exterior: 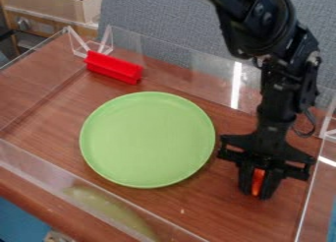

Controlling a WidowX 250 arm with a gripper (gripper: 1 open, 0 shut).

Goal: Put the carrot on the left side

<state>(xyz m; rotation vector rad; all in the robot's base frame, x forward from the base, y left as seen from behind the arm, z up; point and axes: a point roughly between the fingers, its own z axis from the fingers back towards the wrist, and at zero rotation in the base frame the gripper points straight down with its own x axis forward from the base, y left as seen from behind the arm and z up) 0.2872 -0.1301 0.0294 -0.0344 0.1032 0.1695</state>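
Note:
The carrot [256,177], small and orange, lies on the wooden table right of the green plate [144,138]. My black gripper [260,183] points straight down over it. Its fingers stand close on either side of the carrot, shut on it. Only a narrow orange strip shows between the fingers; the stem tip is hidden. The carrot still rests at table level near the right front of the clear enclosure.
A red rectangular block [113,67] lies at the back left. Clear acrylic walls [312,197] ring the wooden table [46,98]. A wooden crate [53,5] stands behind the back left wall.

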